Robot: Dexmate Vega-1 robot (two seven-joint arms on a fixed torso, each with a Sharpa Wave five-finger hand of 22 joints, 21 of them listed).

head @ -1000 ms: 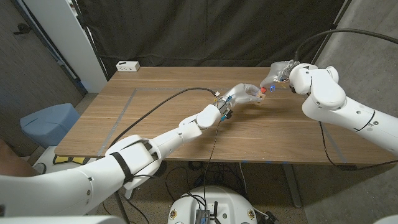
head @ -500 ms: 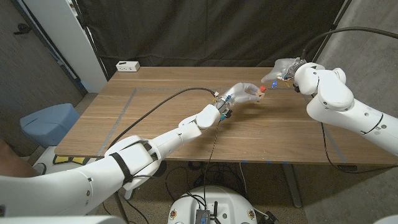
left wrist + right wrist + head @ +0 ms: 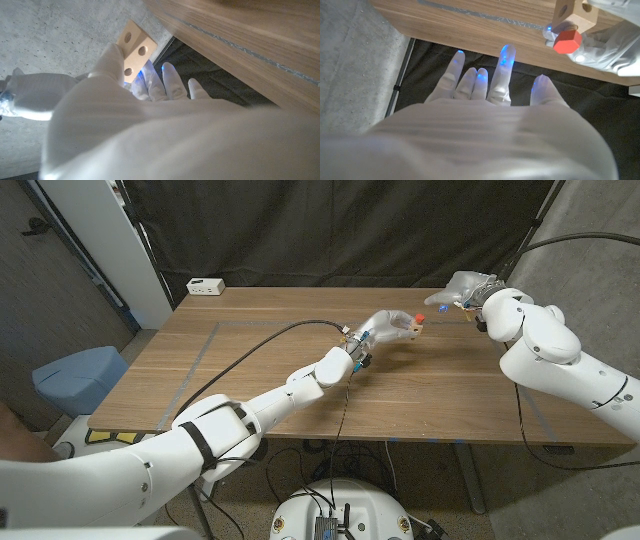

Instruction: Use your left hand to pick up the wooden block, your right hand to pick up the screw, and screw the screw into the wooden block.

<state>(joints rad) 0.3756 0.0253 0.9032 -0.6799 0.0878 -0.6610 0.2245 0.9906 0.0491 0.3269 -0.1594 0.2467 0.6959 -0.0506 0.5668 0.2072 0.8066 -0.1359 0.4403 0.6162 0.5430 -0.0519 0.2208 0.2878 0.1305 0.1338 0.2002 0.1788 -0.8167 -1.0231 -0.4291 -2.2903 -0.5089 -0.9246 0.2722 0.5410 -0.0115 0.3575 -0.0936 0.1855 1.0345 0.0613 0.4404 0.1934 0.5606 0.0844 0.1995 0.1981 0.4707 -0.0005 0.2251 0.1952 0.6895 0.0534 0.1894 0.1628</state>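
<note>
My left hand (image 3: 390, 328) holds the light wooden block (image 3: 411, 330) raised over the table's far middle. A red-headed screw (image 3: 419, 319) sticks out of the block. In the left wrist view the block (image 3: 134, 46) shows three round holes above my fingers (image 3: 170, 82). My right hand (image 3: 466, 287) hangs off to the right of the block, apart from it, fingers spread and holding nothing. Seen from the right wrist, my own fingers (image 3: 503, 70) are splayed, with the red screw head (image 3: 566, 41) against the block (image 3: 576, 14) and the left hand (image 3: 612, 42) behind it.
The wooden table (image 3: 260, 390) carries a white power strip (image 3: 206, 286) at its far left corner and blue tape lines (image 3: 198, 358). A black cable (image 3: 270, 340) runs along my left arm. A blue seat (image 3: 75, 376) stands left of the table. A dark curtain hangs behind.
My right hand has let go of the screw and drawn back to the right and farther away. The screw stays in the block, which my left hand has lifted slightly.
</note>
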